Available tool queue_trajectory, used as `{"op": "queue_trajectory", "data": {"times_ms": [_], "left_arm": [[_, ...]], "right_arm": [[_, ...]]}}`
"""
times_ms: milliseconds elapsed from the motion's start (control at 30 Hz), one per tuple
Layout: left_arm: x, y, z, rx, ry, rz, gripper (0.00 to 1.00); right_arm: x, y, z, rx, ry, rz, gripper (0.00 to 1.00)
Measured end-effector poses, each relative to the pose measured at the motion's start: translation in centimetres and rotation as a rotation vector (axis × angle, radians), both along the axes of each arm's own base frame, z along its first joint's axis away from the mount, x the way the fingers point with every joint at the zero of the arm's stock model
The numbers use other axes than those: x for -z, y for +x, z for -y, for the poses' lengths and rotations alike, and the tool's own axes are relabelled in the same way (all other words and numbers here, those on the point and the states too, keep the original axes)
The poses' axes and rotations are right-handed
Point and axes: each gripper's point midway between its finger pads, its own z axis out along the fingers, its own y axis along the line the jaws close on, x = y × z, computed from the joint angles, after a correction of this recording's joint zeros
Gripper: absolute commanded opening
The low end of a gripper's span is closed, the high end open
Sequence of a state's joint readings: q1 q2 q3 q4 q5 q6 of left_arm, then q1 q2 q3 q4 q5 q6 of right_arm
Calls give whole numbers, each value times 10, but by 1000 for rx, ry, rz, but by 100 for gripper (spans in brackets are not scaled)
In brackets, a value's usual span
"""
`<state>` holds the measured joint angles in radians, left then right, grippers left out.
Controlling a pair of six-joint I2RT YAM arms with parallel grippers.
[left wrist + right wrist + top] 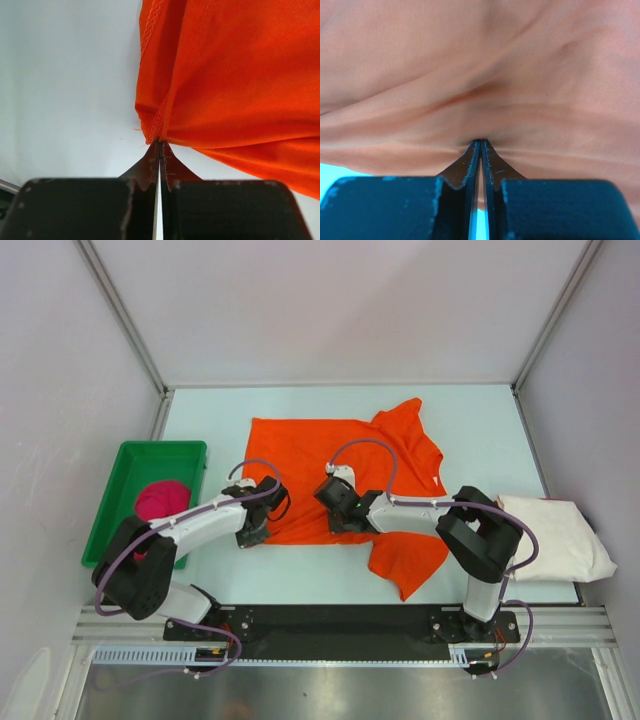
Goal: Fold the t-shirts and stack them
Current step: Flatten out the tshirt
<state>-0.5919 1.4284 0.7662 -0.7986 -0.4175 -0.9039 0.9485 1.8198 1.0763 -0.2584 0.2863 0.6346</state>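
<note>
Across the middle of the tabletop (210,420) the orange shirt (330,455) lies spread but rumpled, with one flap trailing toward the near edge. The left claw (159,150) is pinched fully closed on the stitched hem at the shirt's near left corner. The right claw (480,147) is also closed tight, on a fold of the same cloth further right. This looks like thin, light, limp fabric that will sag between the two pinches and drag or wrinkle if lifted unevenly. Doubled seams and corners seem the surest holds, since a single layer could slip. The pink shirt (160,498) sits bunched in the green tray (125,455) at left, and the white shirt (555,535) rests at the right edge.
</note>
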Motion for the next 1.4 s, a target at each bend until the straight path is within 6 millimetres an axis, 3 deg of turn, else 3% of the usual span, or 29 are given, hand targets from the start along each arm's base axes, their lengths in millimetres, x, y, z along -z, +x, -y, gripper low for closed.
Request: {"op": "queue_trajectory", "data": {"times_ms": [133, 600, 1400], "left_arm": [[0, 0, -2, -6, 8, 3, 0], [-15, 1, -34, -99, 60, 31, 0], [-15, 1, -76, -283, 83, 0, 0]], "right_arm": [[0, 0, 0, 1, 1, -1, 0], [1, 3, 3, 17, 20, -1, 0], [2, 15, 14, 130, 180, -69, 0]]}}
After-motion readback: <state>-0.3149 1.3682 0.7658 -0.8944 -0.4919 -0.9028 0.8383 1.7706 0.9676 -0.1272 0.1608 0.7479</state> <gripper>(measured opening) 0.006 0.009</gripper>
